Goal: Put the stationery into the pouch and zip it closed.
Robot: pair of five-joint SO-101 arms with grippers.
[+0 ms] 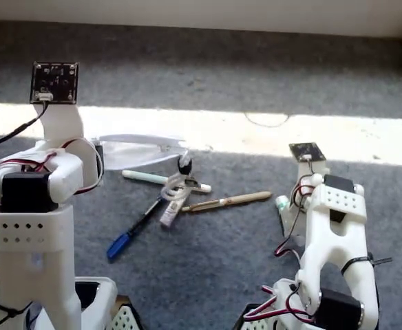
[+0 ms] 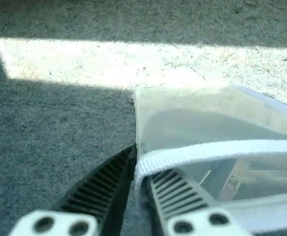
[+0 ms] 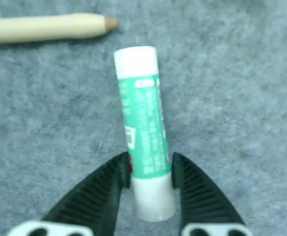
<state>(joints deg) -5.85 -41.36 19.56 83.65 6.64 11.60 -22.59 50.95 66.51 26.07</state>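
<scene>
Currently the glue stick [image 3: 143, 123], seemingly light and slick, has one end between the open jaws of the right claw [image 3: 151, 166]. The limp pouch [image 2: 207, 123] is being pinched at its rim by the left claw [image 2: 139, 169].

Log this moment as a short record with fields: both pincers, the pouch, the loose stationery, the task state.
Left pincer: shut on the rim of the translucent pouch
Right pincer: open around a green-and-white glue stick
Pouch: held above the grey carpet, mouth appears open, not zipped
Loose stationery: blue pen, beige pen and white pen, heaped together between the arms
Task state: pens not yet in the pouch
</scene>
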